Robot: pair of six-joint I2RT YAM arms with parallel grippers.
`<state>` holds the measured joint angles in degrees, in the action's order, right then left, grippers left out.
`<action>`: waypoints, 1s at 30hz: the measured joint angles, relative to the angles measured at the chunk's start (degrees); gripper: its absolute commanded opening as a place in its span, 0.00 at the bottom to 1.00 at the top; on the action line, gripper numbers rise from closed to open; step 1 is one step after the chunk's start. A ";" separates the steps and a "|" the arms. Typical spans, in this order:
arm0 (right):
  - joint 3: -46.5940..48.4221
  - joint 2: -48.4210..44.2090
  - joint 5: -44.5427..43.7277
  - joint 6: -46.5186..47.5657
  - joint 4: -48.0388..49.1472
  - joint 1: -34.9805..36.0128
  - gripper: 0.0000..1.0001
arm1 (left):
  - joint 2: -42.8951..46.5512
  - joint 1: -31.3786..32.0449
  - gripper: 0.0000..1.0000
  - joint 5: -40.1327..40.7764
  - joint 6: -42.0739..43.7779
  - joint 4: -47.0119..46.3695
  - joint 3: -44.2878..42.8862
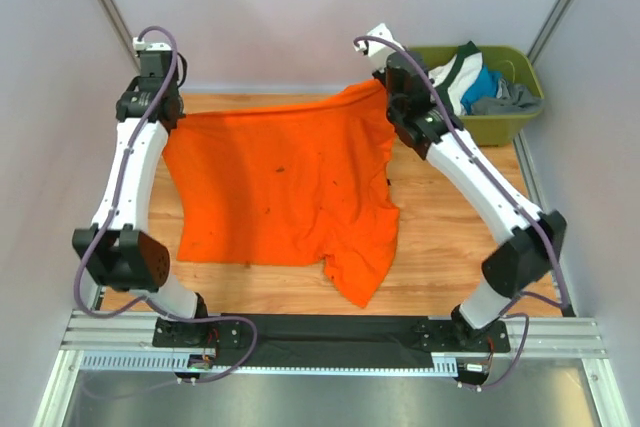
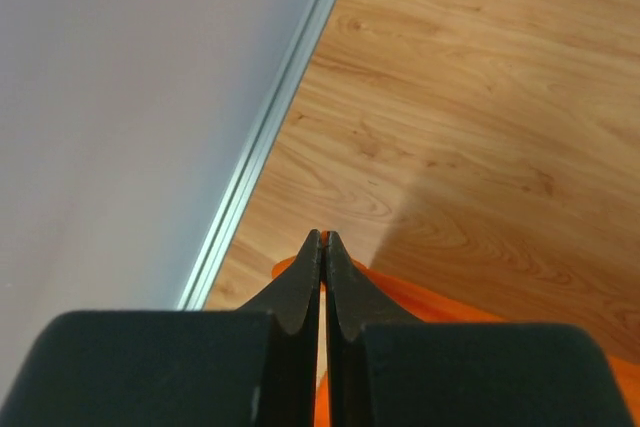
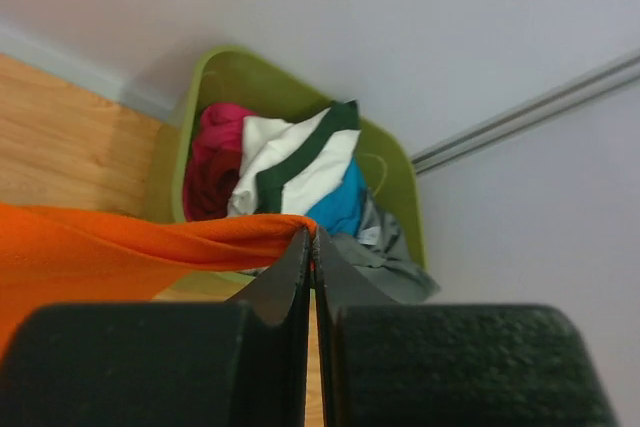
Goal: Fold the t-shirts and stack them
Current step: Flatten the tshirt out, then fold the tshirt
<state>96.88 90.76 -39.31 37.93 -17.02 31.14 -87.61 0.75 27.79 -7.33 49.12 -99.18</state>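
Note:
A bright orange t-shirt [image 1: 285, 187] with tiny dark specks is held up spread out above the wooden table [image 1: 440, 247], its lower right part crumpled toward the front. My left gripper [image 1: 168, 115] is shut on the shirt's far left corner; orange cloth [image 2: 420, 297] shows between and beside its fingers. My right gripper [image 1: 385, 87] is shut on the far right corner and holds it lifted; in the right wrist view the orange cloth [image 3: 130, 247] stretches left from the gripper [image 3: 312, 237]. More shirts [image 1: 470, 82], white with dark green, blue, grey and red, lie in the tub.
An olive-green tub [image 1: 510, 117] stands at the far right corner, also in the right wrist view [image 3: 215, 77]. Grey walls close the table on the left, back and right, with a metal rail [image 2: 270, 127] along the left edge.

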 measured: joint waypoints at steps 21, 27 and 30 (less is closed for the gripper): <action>17.77 39.93 7.34 -5.64 7.32 -8.68 0.00 | -40.17 -1.95 0.00 -3.37 3.93 -20.00 -19.78; 17.94 40.72 8.09 -8.79 8.20 -8.83 0.00 | -41.00 -4.74 0.00 -9.97 4.17 -25.09 -17.31; 17.94 40.85 8.41 -10.49 8.20 -8.52 0.00 | -41.00 -5.86 0.00 -12.31 4.24 -27.19 -15.52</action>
<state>114.83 131.61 -30.89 27.44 -8.82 22.61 -128.62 -5.10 15.49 -3.09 21.93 -114.69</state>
